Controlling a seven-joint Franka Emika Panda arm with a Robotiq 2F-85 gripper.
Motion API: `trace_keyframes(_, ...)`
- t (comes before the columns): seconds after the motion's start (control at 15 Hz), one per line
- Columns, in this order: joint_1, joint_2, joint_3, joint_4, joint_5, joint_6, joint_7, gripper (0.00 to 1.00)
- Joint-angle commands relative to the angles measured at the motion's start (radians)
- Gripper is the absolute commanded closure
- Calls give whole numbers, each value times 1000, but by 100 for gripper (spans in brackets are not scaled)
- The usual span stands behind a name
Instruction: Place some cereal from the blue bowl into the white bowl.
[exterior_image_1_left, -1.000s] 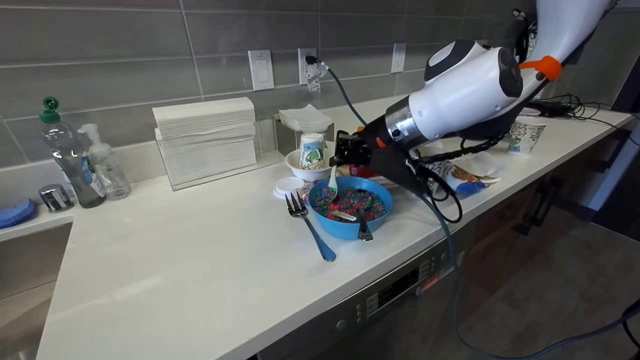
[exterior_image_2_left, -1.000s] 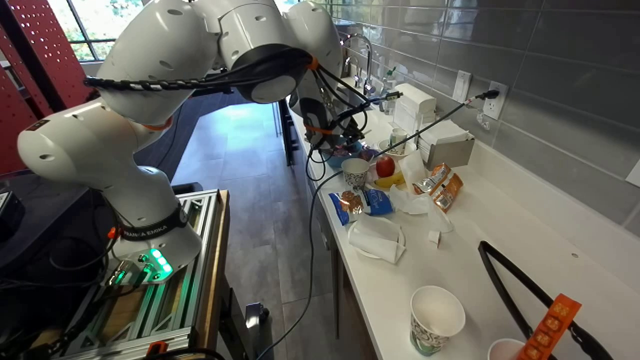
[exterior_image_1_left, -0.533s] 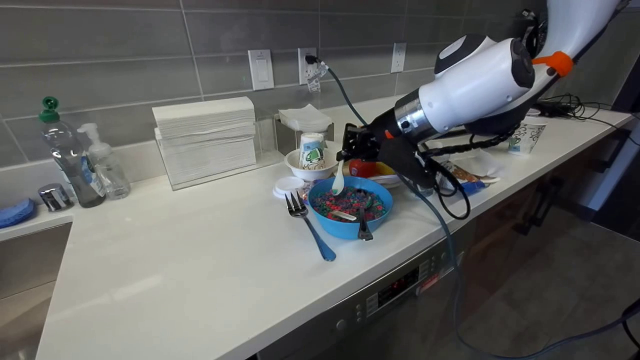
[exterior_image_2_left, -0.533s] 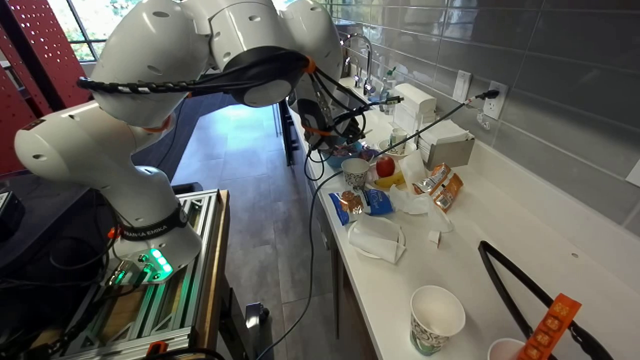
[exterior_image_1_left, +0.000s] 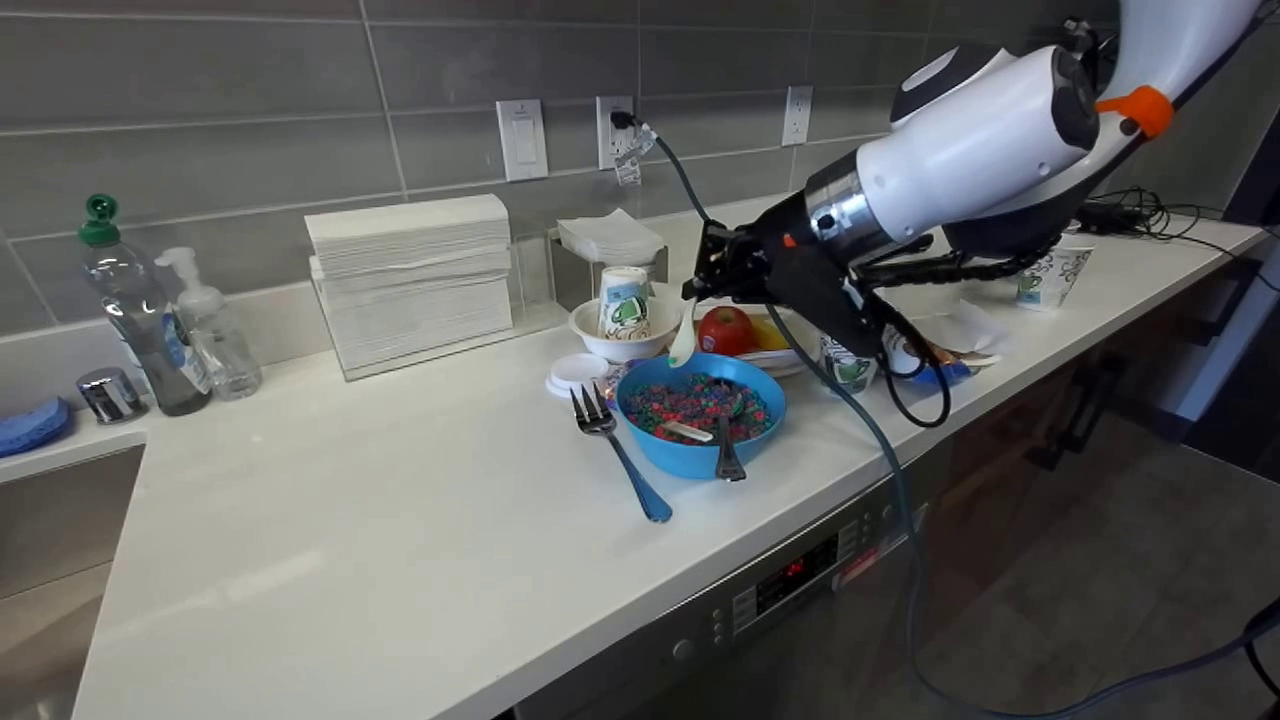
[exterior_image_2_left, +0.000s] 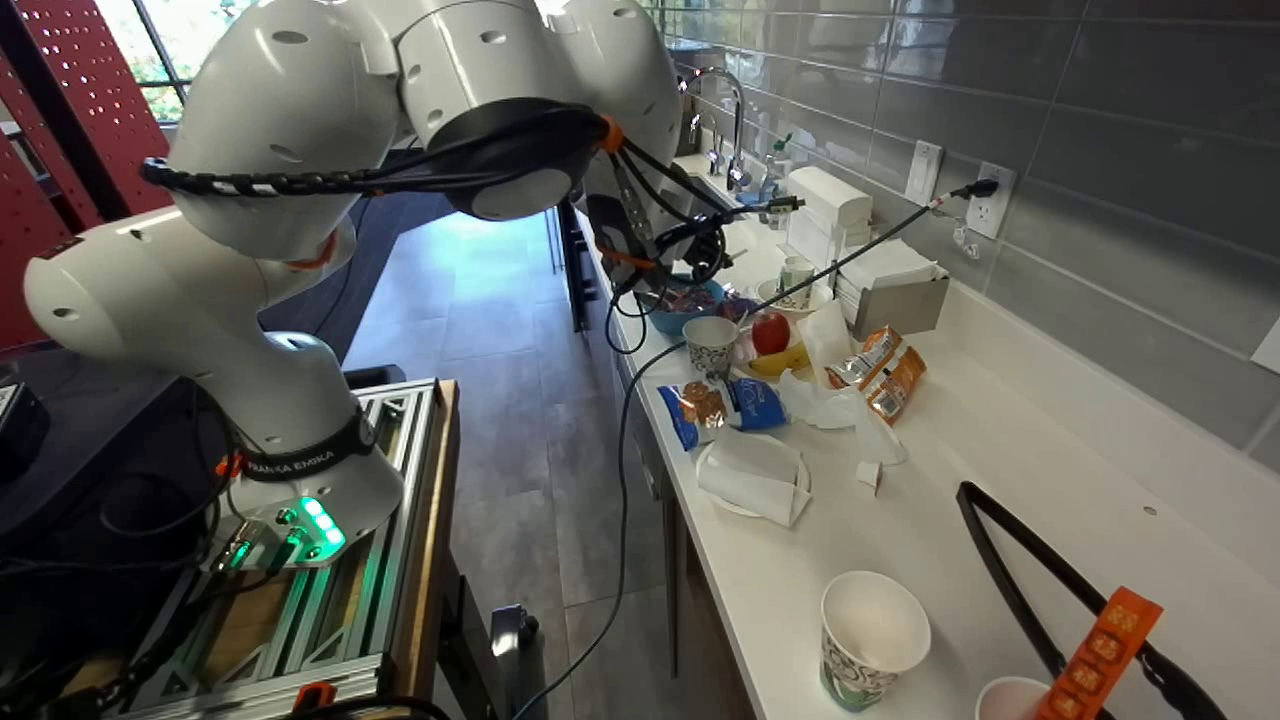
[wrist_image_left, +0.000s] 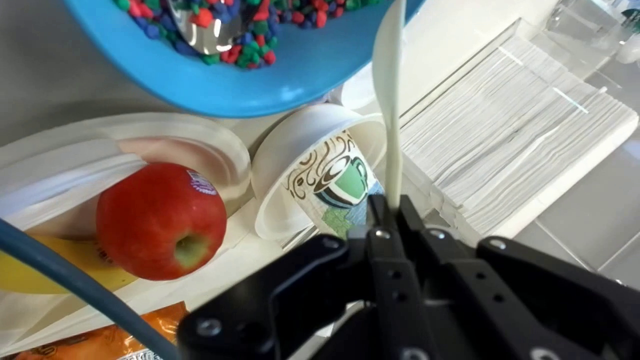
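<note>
gripper (wrist_image_left: 393, 205) with white spoon (wrist_image_left: 392, 100) near blue bowl (exterior_image_1_left: 675, 458)

From close behind the jaws, the wrist view looked along them and down beyond. An exterior view looked across the counter (exterior_image_1_left: 350, 550) at the jaws side-on, the tiled wall (exterior_image_1_left: 250, 75) behind them. An exterior view faced along the counter from well apart, the arm's base (exterior_image_2_left: 350, 490) nearer than the jaws. All three shared the blue bowl (wrist_image_left: 305, 60) and white bowl (wrist_image_left: 287, 137).
</note>
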Motion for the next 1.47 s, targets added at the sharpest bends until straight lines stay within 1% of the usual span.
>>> trace_keyframes(0.0,-60,16,65,-61,-6,-56,43,99)
trace_keyframes(0.53,-141,39,169,-102,-3,-96,43,99)
trace_keyframes(0.73,-177,57,210,-122,-3,-155,43,99)
trace_keyframes(0.87,-219,103,260,-143,-7,-232,31,99)
trace_keyframes(1.07,-257,135,303,-166,-7,-316,31,99)
trace_keyframes(1.27,-282,160,331,-173,-7,-371,32,99)
trace_keyframes(1.4,-291,175,339,-168,-7,-392,32,99)
